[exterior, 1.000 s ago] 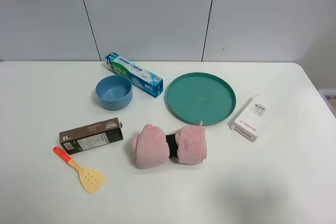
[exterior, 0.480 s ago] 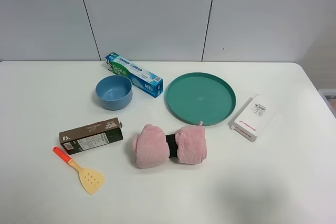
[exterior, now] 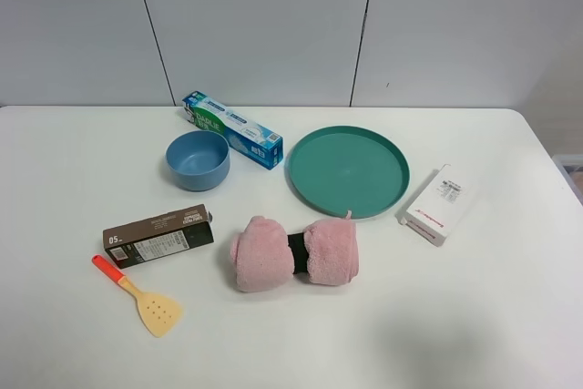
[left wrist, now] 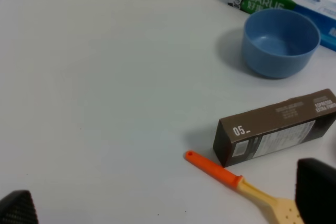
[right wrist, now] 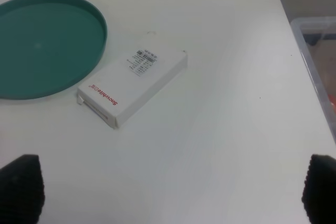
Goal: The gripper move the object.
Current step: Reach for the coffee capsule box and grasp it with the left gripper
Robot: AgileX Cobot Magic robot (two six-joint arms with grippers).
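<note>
The carton [exterior: 158, 236] lies flat toward the front left corner of the counter [exterior: 474, 325], its "05" end facing the left edge, with nothing gripping it. A spatula [exterior: 138, 296] lies just in front of it, the handle tip close to that end but apart from it. A bowl [exterior: 198, 159] sits behind the carton, with a toothpaste box [exterior: 232, 128] between the bowl and the back edge. A rolled towel [exterior: 293, 252] lies just to the carton's right, mid-counter. A plate [exterior: 346, 170] and a white box [exterior: 440, 205] lie toward the right edge. The left claw [left wrist: 168, 203] hangs over the left side, well apart from the carton. Only its dark fingertips [left wrist: 315, 192] show, at opposite sides of the wrist view, so it seems spread wide and holds nothing. The right claw [right wrist: 170, 190] reads the same, well short of the white box. I judge the move not yet begun: approach, grasp, carry and release are all left to do.
</note>
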